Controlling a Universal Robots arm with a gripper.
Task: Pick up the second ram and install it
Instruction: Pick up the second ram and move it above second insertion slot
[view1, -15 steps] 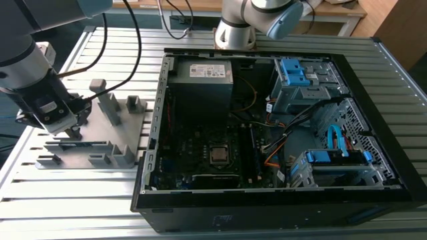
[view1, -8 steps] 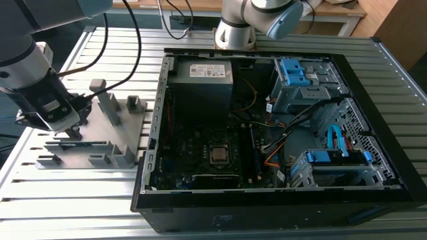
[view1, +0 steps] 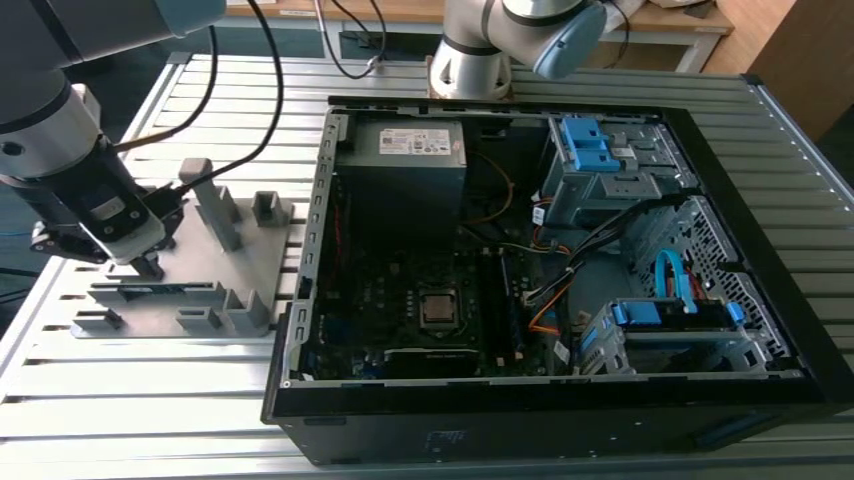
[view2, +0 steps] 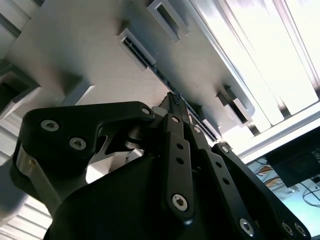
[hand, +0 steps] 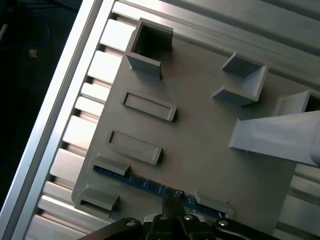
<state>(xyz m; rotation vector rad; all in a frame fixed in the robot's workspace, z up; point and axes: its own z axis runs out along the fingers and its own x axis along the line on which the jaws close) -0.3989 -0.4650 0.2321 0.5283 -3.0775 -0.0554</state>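
Gripper (hand: 172, 196) is at mid-length of the second ram (hand: 135, 181), fingers narrow and pinched across its thin top edge. The ram stands on edge in the end slots of the grey fixture (hand: 200, 135) on the worktop (view1: 160, 400). Best grip looks centred and square to the flat faces so the stiff board-strip doesn't twist; the fixture is matte plastic, the worktop ribbed metal.

Robotics lab: slotted aluminium bench (view1: 160, 400), grey fixture plate (view1: 200, 290), opened computer case (view1: 561, 400), second robot arm base (view1: 470, 60).
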